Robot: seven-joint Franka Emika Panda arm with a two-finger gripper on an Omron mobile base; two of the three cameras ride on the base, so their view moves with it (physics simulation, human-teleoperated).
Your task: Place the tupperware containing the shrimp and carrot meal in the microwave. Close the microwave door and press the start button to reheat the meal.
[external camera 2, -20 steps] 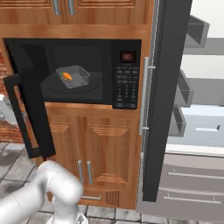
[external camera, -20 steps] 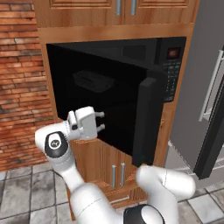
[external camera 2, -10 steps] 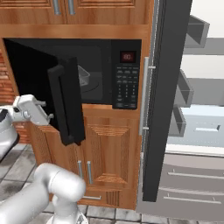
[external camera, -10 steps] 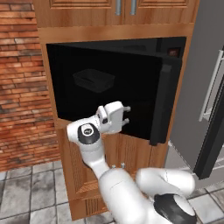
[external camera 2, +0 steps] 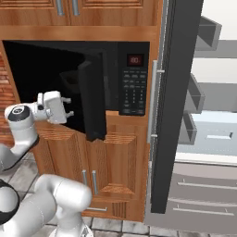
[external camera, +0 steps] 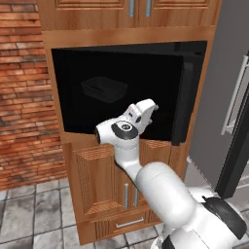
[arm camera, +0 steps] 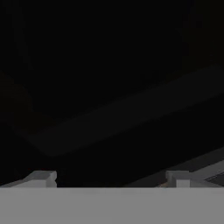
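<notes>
While the two finger tips (arm camera: 43, 177) stood wide apart at the bottom of the hand view, nothing lay between them; the gripper (external camera 2: 67, 106) held nothing. Ahead of the tips was only dark surface, with a faint paler band running across it at a slant; what that band was could not be told.

From the right base view the gripper sat at the left of the microwave door (external camera 2: 92, 99), its tips pointing toward the door's outer face, just beside it; contact could not be judged. From the left base view the gripper (external camera: 150, 111) showed against the door's dark glass (external camera: 116, 87), low on the panel, near its bottom edge.

Door stood partly swung, roughly halfway between open and shut. In the right base view it showed its outer face at a slant, a tall black slab jutting out from the opening, its lower corner hanging over the wooden cabinet front (external camera 2: 111, 162) below.

Microwave (external camera 2: 134, 78): black, built into the wood surround, keypad panel at right, small red display (external camera 2: 135, 59) lit above the keys.

Tupperware (external camera: 103, 89) was inside the microwave, seen through the glass in the left base view as a dim rectangular tub outline, toward the left of the cavity. Its contents could not be made out through the dark panel.

Brick wall (external camera: 24, 97) stood to the left of the unit. Open grey fridge door (external camera 2: 173, 102) stood at right, shelf bins (external camera 2: 199, 95) on its inner face.
</notes>
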